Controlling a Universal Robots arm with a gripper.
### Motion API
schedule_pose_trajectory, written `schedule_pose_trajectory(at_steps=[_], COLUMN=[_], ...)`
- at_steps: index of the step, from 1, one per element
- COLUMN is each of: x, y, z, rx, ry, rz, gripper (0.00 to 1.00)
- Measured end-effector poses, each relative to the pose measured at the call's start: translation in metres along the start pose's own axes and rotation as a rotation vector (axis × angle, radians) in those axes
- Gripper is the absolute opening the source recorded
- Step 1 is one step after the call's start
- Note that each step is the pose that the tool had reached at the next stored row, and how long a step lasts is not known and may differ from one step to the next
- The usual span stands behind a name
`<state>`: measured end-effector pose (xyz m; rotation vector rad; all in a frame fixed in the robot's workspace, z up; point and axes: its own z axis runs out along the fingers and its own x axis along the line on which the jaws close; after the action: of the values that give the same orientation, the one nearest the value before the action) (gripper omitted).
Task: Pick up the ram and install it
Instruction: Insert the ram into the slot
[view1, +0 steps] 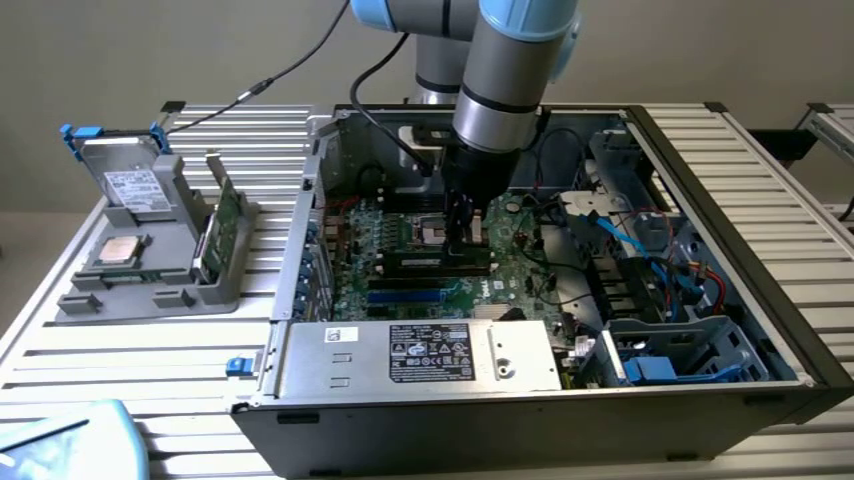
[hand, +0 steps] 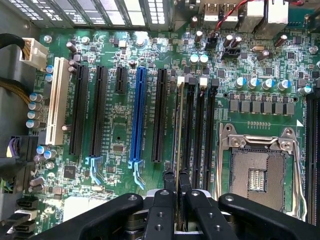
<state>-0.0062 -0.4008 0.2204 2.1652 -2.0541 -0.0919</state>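
Note:
The ram (hand: 178, 125) shows edge-on as a thin strip standing in the memory slot closest to the long black expansion slots. My gripper (hand: 175, 189) is shut on its near end, one black finger (hand: 164, 200) on each side. In the exterior view the gripper (view1: 465, 235) reaches straight down into the open computer case, and the ram (view1: 420, 262) lies as a dark bar on the green motherboard (view1: 400, 235) beneath it. How deep the stick sits in the slot is hidden.
The open processor socket (hand: 257, 175) lies beside the other memory slots (hand: 202, 130). A blue expansion slot (hand: 139, 115) runs parallel. Case walls (view1: 314, 200), cables (view1: 627, 235) and the silver power supply (view1: 420, 355) surround the board. A grey holder (view1: 147, 285) outside carries another green board (view1: 227, 225), a processor chip (view1: 123, 248) and a drive box (view1: 134, 180).

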Motion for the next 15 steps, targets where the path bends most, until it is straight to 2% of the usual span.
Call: schedule_pose_trajectory(at_steps=[15], x=[-0.0005], y=[0.0000], z=[0.0002], rx=[-0.0005], ry=[-0.0017], rz=[0.011], gripper=[0.14])
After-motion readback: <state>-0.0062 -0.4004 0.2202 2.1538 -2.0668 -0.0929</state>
